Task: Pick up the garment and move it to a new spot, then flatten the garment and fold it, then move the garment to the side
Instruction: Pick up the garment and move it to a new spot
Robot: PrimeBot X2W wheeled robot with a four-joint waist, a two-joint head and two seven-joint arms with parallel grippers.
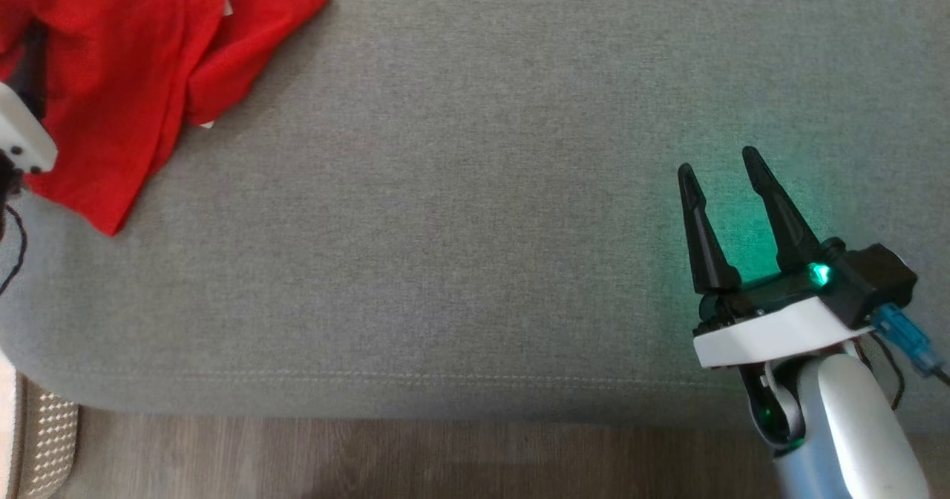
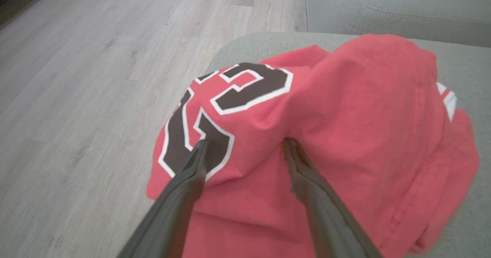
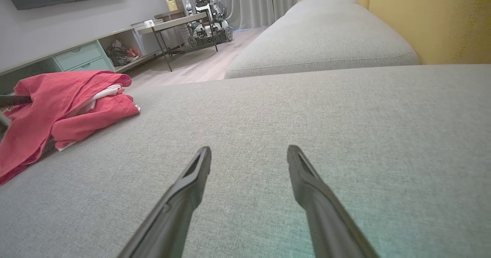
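Two grippers, both with jaws wide apart. At far left the garment [image 1: 133,76], red with black, white-edged numerals, lies bunched at the left end of the cushion [image 1: 475,224], by the edge above the floor [image 2: 76,77]. The left gripper [image 2: 244,142] angles down onto it, fingertips at the cloth with a raised fold between them, not closed on it. Well apart to the right, the right gripper [image 1: 717,160] hangs over bare cushion near the front edge, holding nothing, fingers pointing away and slightly left, its pale forearm [image 1: 853,425] rising from the lower right corner.
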